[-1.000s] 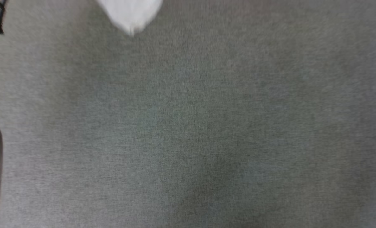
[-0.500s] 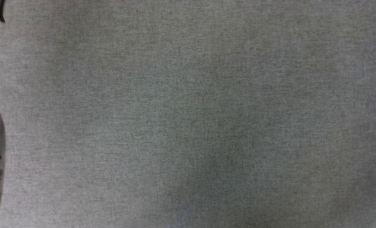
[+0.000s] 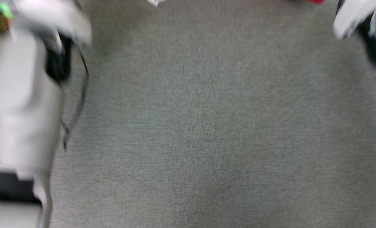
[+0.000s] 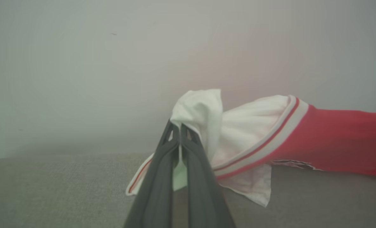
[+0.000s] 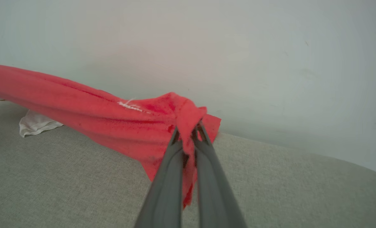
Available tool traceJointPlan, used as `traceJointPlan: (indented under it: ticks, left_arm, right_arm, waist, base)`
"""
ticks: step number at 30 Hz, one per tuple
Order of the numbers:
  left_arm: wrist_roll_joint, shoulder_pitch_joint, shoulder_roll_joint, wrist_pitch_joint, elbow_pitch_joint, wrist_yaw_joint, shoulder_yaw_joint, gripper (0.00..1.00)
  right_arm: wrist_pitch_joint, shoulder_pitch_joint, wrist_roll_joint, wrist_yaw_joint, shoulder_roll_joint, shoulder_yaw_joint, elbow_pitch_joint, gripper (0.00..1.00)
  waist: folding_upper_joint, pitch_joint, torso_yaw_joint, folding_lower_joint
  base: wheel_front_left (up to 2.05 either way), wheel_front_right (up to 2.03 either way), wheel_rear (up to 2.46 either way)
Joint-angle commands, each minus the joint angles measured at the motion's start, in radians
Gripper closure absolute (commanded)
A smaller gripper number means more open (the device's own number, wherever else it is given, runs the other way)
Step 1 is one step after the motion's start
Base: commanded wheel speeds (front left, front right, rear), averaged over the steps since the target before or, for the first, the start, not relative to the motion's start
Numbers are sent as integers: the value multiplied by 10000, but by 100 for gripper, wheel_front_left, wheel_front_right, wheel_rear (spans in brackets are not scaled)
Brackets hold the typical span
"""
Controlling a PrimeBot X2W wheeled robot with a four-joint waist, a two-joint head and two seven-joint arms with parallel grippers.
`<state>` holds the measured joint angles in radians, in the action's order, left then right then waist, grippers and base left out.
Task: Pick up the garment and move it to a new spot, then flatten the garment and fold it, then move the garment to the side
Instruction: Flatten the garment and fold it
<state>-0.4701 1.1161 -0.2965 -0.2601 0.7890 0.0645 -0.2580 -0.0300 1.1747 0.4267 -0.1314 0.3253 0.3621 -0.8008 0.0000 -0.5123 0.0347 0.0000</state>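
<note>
The garment (image 4: pixel 333 139) is a red jersey with white, red-striped trim, stretched in the air between my two grippers above a grey fabric surface (image 5: pixel 80 177). In the left wrist view my left gripper (image 4: pixel 179 126) is shut on a white trimmed corner, and the red body runs off to the right. In the right wrist view my right gripper (image 5: pixel 188 129) is shut on a bunched red edge of the garment (image 5: pixel 111 117), which stretches away to the left. A white flap hangs down to the surface. The head view is blurred, with slivers of the garment (image 3: pixel 311 1) at its top edge.
In the head view the grey fabric surface (image 3: pixel 200 126) spreads wide between my pale left forearm (image 3: pixel 20 104) and my right forearm (image 3: pixel 362 19). A plain pale wall (image 5: pixel 238 47) rises behind the surface. A dark cable (image 3: pixel 80 95) hangs beside the left forearm.
The head view has shifted, so the camera has moved. Both forearms now show at its sides, and white and red slivers of the garment sit at its top edge.
</note>
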Motion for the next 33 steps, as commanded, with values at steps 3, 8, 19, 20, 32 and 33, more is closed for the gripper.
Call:
traceJointPlan:
  ticks: [3,8,19,20,32,33]
  left_arm:
    - [-166,-1690,15,-65,-554,-109,157,100]
    - [-570,-4603,-97,189,-1705,-404,335,100]
    - [-1484,-11133,-410,2180,-7075,-2544,872,100]
    - [-1541,-11506,-403,2380,-7452,-2719,874,100]
    - [-1715,-12929,-694,3785,-10082,-3679,901,100]
    - [-1712,-12737,-690,3828,-10055,-3609,855,100]
  right_arm:
    - [-162,-1319,393,14,234,245,257,100]
    - [-323,-3546,999,17,461,132,915,100]
    - [151,-9473,840,22,159,-1875,4012,100]
    - [398,-9937,739,22,85,-2131,4346,100]
    - [3323,-12292,-340,19,-945,-3717,7986,100]
    - [3480,-12127,-452,17,-894,-3688,8016,100]
  waist:
    - [0,1387,-118,0]
    - [0,2396,-179,0]
    - [0,4132,-164,0]
    - [0,4201,-168,0]
    - [0,4543,-31,0]
    - [0,4484,-23,0]
  base:
    - [0,0,0]
    - [0,0,0]
    - [0,0,0]
    - [0,0,0]
    - [0,0,0]
    - [0,0,0]
